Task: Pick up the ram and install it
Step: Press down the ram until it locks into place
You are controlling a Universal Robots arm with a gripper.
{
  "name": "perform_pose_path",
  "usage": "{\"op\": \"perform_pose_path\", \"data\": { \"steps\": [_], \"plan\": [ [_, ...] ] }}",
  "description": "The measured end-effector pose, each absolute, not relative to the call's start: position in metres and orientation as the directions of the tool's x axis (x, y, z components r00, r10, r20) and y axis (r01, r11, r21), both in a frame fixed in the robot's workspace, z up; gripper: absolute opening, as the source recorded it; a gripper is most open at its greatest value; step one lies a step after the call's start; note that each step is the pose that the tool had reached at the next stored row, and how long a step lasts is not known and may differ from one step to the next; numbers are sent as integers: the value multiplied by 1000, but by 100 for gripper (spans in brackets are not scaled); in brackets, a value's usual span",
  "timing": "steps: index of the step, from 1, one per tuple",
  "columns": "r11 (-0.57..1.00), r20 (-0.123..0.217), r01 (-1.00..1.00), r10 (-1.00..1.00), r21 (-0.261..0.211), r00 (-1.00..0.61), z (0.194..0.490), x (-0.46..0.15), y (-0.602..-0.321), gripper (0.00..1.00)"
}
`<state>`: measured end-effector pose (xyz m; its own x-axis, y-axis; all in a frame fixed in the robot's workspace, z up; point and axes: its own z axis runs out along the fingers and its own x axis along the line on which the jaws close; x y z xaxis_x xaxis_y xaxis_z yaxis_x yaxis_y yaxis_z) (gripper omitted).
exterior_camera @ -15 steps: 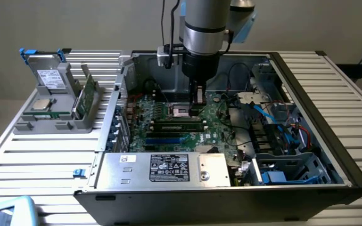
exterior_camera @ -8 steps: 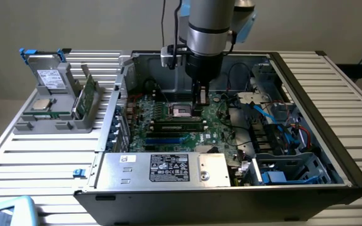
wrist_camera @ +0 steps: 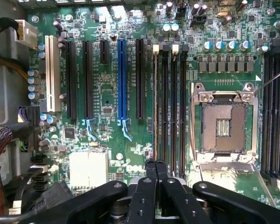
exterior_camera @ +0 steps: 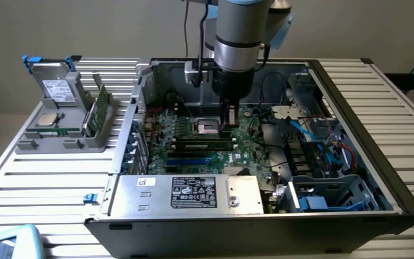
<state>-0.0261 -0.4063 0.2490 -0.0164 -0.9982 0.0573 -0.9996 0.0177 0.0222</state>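
A computer case [exterior_camera: 351, 113] lies open on the table with its green motherboard [wrist_camera: 107, 93] exposed. The ram [exterior_camera: 203, 143] stands in one of the black slots next to the processor socket [exterior_camera: 208, 127]. In the wrist view the ram [wrist_camera: 155, 102] appears edge-on as a thin strip along its slot. My gripper [exterior_camera: 228, 123] reaches down into the case at the end of the stick on the exterior view's right. Its black fingers are shut, and the gripper [wrist_camera: 155, 164] sits right over that end. Whether the tips touch the stick is not clear.
A grey rack [exterior_camera: 63, 143] at the exterior view's left holds another green board stick [exterior_camera: 102, 110], a grey drive [exterior_camera: 57, 89] and a square silver chip [exterior_camera: 47, 120]. A silver power supply [exterior_camera: 185, 191] fills the case's front. Cables [exterior_camera: 301, 129] and drive bays crowd the exterior view's right.
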Motion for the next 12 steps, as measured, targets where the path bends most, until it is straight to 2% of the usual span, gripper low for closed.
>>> {"op": "perform_pose_path", "data": {
  "steps": [12],
  "plan": [
    [19,57,-1000,-998,16,-18,237,-27,-405,11]
  ]
}}
